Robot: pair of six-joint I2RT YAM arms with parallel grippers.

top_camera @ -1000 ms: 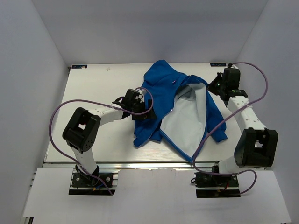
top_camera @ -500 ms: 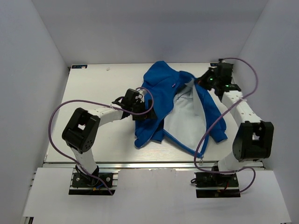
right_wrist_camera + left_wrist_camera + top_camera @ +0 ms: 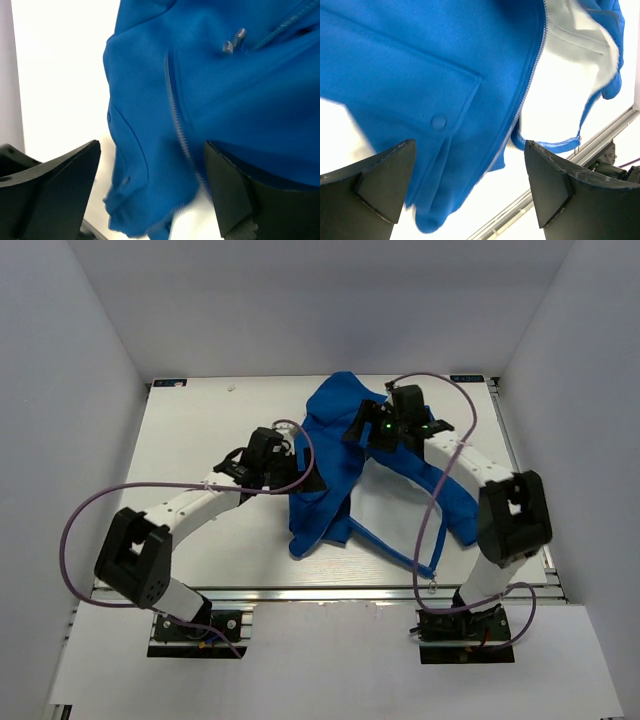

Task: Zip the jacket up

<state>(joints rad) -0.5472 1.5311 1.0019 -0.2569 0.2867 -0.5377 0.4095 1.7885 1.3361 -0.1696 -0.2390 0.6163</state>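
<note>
White enclosure walls surround a white table (image 3: 190, 430), with an aluminium rail (image 3: 330, 592) along its near edge. The jacket (image 3: 335, 455), a royal-blue fleece garment, lies across nearly the whole depth of the table, right of centre.

**Garment condition**
- The front is open. Pale lining (image 3: 385, 515) shows between the two front edges.
- The left front panel is bunched and folded over on itself.
- Silver-grey zipper (image 3: 527, 90) teeth show on two separate strips, one of them down a front edge. The opposite edge lies apart from it, toward the near right.
- A small metal pull (image 3: 234, 41) is visible in the right wrist view. Its exact position along the zipper cannot be determined.

**Claw condition**
- Left gripper (image 3: 469, 145): released, fingers spread wide, nothing between them. It hovers over the left panel near a pocket snap (image 3: 438, 121).
- Right gripper (image 3: 151, 145): released, fingers spread wide, holding nothing. It sits above the blue fleece at the far, collar end.

**Progress**
No length of zipper appears joined, so the task is judged to be at an early stage. Remaining work, as judged: flatten the panels, bring the two lower ends together, seat the pin in the slider, then draw the slider toward the collar.
</note>
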